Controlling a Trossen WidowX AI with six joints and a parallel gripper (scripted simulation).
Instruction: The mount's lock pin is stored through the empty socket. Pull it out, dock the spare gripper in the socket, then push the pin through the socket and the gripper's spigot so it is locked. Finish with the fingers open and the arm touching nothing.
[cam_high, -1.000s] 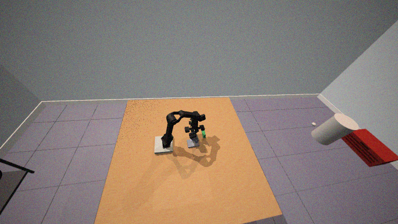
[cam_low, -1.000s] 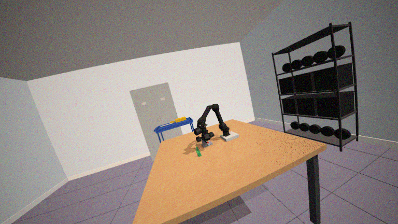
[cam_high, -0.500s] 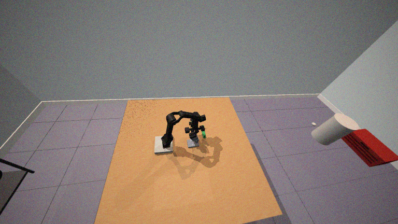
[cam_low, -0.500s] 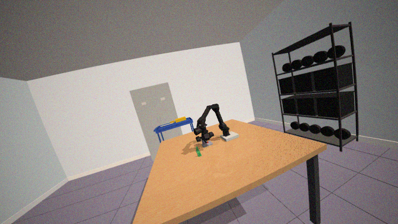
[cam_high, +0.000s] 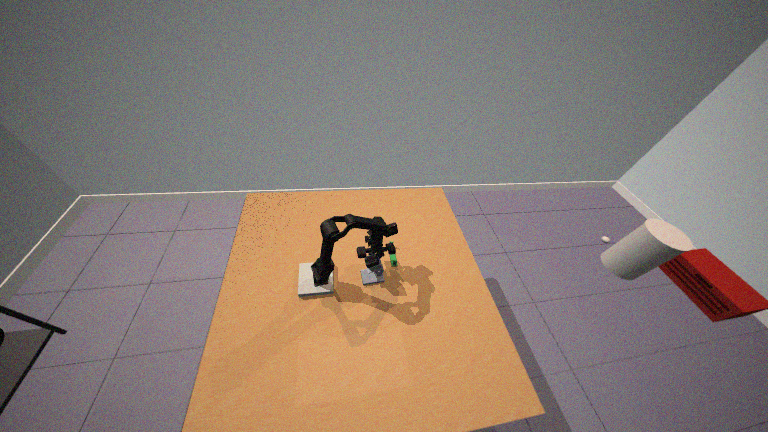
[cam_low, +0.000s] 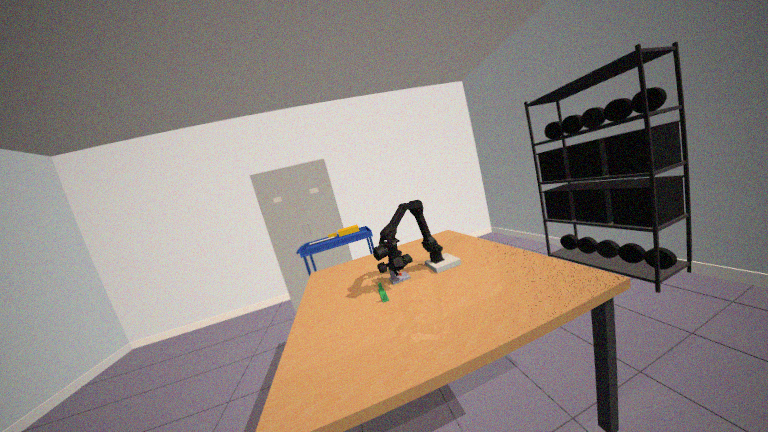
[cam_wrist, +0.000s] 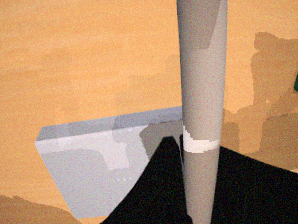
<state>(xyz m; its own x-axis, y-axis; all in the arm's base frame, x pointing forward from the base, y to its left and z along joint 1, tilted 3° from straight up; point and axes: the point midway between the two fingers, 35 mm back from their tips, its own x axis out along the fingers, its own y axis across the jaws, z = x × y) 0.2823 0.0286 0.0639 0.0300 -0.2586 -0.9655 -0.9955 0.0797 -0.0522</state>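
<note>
Grey and tapering, a long rod (cam_wrist: 200, 63) runs straight up the middle of my wrist view, with one pale band across it low down. Below it spreads a black body (cam_wrist: 153, 203) that fills the bottom of that view. I take the two together to be the spare gripper (cam_low: 396, 262). My own gripper (cam_high: 373, 262) is clamped tight on it, fingers almost together. The fingers themselves are not visible in the wrist view.

The mount (cam_wrist: 87, 169) is a pale blue-grey block with slanted sides. It sits on the wooden table (cam_high: 375, 349) just to the left of the rod in the wrist view, and the black body covers its right-hand part. From the top view the mount lies directly under my gripper. I cannot tell whether the spare gripper touches it or hangs just above.

The lock pin (cam_low: 382, 293) is a short bright green bar. It lies flat on the table in the exterior view, near the mount but apart from it and outside the socket. In the top view it shows beside my wrist. Only a sliver of green reaches the right edge of the wrist view.

My arm (cam_high: 343, 222) arches over from its white base plate (cam_high: 303, 290), which stands near the mount. Dark shadows of the arm fall across the table beyond the mount.
</note>
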